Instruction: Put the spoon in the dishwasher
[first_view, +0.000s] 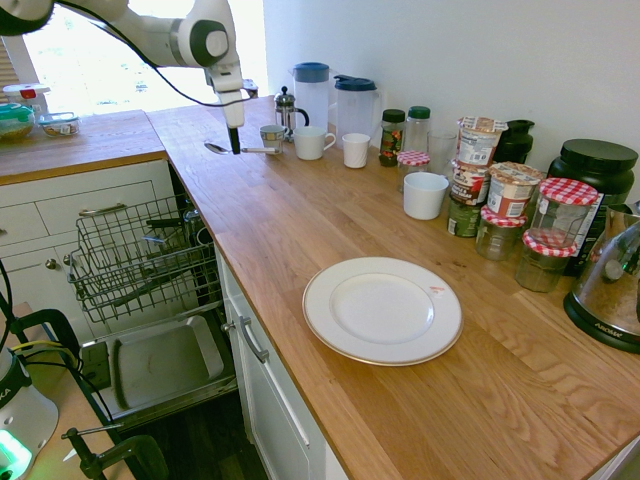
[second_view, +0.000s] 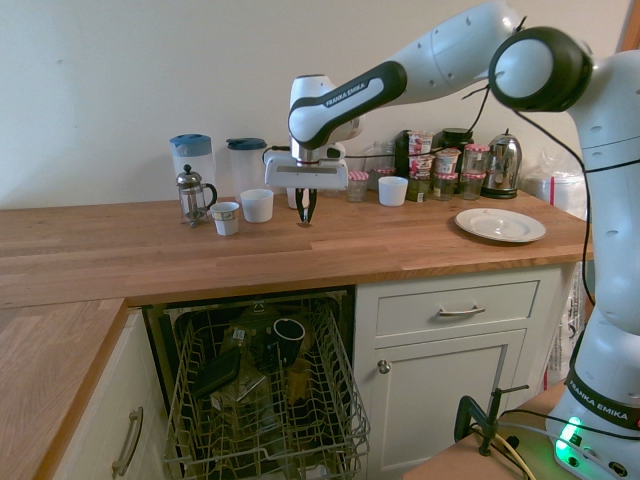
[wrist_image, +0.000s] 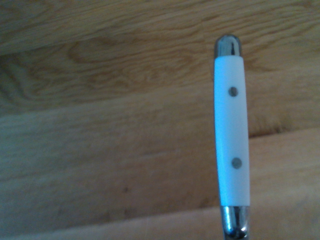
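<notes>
My gripper (first_view: 235, 146) hangs a little above the wooden counter, near its back left end, and is shut on the spoon (first_view: 250, 150). The spoon lies level in the grip, its oval bowl pointing towards the counter's edge. In the second exterior view the gripper (second_view: 305, 216) points straight down in front of the white cups. The wrist view shows the spoon's handle (wrist_image: 230, 145), white with two rivets and metal ends, over the wood. The dishwasher stands open below the counter, its wire rack (first_view: 140, 262) pulled out over the dropped door (first_view: 160, 365). The rack (second_view: 265, 400) holds a dark mug and other items.
Behind the gripper stand a French press (first_view: 286, 108), two pitchers (first_view: 312, 92) and white cups (first_view: 313, 142). Jars and tubs (first_view: 500, 195) line the wall at the right. A white plate (first_view: 382, 309) lies mid-counter, a kettle (first_view: 610, 285) at the far right.
</notes>
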